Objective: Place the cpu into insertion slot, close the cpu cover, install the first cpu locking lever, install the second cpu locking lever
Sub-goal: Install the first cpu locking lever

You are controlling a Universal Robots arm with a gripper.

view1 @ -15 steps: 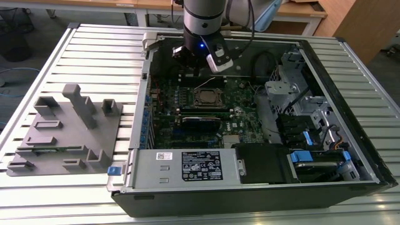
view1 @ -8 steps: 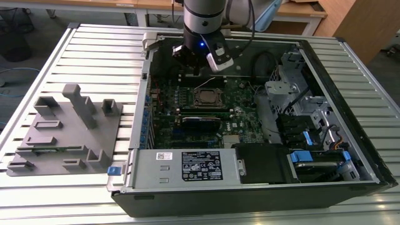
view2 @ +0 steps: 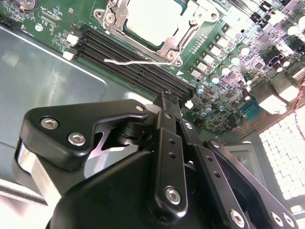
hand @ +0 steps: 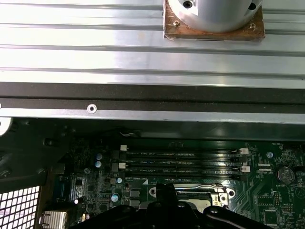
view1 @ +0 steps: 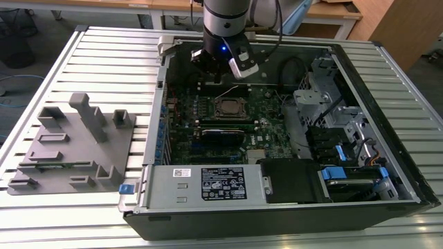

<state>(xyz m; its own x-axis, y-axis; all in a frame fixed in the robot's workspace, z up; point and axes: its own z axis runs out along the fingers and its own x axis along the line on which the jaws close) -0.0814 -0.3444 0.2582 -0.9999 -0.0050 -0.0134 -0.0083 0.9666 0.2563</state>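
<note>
The cpu (view2: 152,19) shows its pale metal top inside the insertion slot (view1: 230,107) on the green board. Around it the silvery cpu cover (view2: 183,36) lies flat, and the chip shows through its window. One thin wire locking lever (view2: 128,61) stands loose, slanting out over the black memory slots. My gripper (view1: 216,79) hangs inside the case just behind the socket, its fingertips pressed together with nothing between them. It also appears in both wrist views (view2: 167,98) (hand: 166,188), close to the memory slots and a short way from the lever's free end.
The open computer case has its back wall (hand: 143,95) close behind the arm. A drive cage (view1: 346,129) stands at the exterior view's right and the power supply box (view1: 207,184) in front. A grey fixture block (view1: 69,145) sits on the slatted table at the exterior view's left.
</note>
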